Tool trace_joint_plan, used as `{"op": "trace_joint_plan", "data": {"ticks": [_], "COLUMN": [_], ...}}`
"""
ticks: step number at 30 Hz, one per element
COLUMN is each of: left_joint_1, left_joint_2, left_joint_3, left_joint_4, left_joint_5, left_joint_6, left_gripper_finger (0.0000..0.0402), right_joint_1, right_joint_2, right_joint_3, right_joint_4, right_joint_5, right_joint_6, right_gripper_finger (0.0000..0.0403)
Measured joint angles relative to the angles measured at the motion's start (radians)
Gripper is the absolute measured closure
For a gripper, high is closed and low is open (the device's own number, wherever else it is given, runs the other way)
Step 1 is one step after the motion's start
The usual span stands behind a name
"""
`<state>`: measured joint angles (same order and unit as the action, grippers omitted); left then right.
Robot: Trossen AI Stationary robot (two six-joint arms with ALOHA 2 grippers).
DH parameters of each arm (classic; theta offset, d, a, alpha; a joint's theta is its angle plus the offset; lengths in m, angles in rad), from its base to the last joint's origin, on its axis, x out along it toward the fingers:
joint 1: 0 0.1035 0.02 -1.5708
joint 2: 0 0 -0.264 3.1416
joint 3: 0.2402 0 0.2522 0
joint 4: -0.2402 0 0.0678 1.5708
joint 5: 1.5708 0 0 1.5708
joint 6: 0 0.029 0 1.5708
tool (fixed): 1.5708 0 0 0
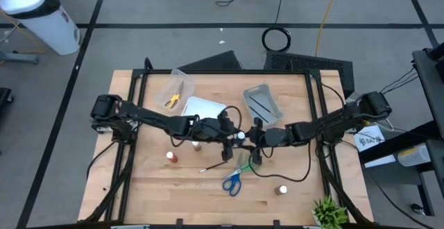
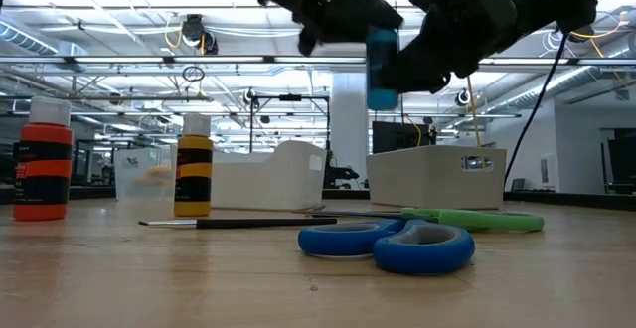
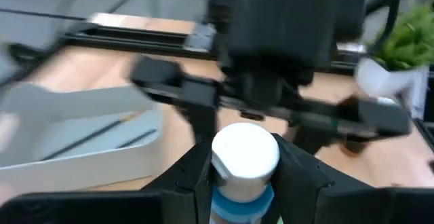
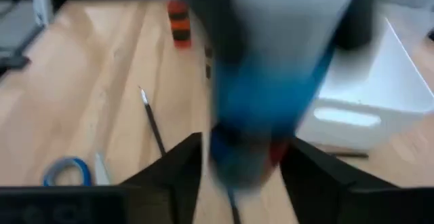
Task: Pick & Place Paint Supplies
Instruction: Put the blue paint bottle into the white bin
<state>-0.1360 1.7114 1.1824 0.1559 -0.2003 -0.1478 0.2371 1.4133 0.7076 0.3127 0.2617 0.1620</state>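
Our left gripper [image 3: 241, 183] has its fingers clamped on the small white-capped blue paint bottle [image 3: 244, 159], held mid-air above the table [image 1: 152, 187], apparently in a handover from our right gripper [image 4: 241, 163], whose fingers stand apart around it.

Above your bench [image 2: 99, 278], two dark arms meet over a blue paint bottle [image 2: 382, 68] held in mid-air. Below lie blue-handled scissors [image 2: 393, 243], green-handled scissors [image 2: 475, 219] and a paintbrush [image 2: 229, 223], beside upright red [image 2: 42, 159] and yellow [image 2: 193, 167] bottles.

Light wooden table [image 1: 291, 201]; white plastic bin [image 1: 201, 107], clear plastic bin [image 1: 173, 83], grey bin [image 1: 267, 90]; potted green plant [image 1: 329, 214] at corner.
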Motion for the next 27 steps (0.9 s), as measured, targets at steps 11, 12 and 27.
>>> {"op": "trace_joint_plan", "data": {"ticks": [11,12,27], "left_joint_1": [0.039,0.059,0.289], "left_joint_2": [-0.383,-0.416,-0.488], "left_joint_3": [-0.331,-0.386,-0.848], "left_joint_4": [-0.026,0.007,0.363], "left_joint_5": [-0.349,-0.353,-0.350], "left_joint_6": [-0.064,-0.077,-0.140], "left_gripper_finger": [0.0280,0.0280,0.0280], "right_joint_1": [0.002,0.002,0.003], "right_joint_2": [-0.098,-0.110,-0.147], "right_joint_3": [-0.004,-0.004,-0.004], "right_joint_4": [-0.191,-0.188,-0.173], "right_joint_5": [-0.006,-0.005,-0.004], "right_joint_6": [0.103,0.111,0.102], "right_gripper_finger": [0.0138,0.0138,0.0150]}}
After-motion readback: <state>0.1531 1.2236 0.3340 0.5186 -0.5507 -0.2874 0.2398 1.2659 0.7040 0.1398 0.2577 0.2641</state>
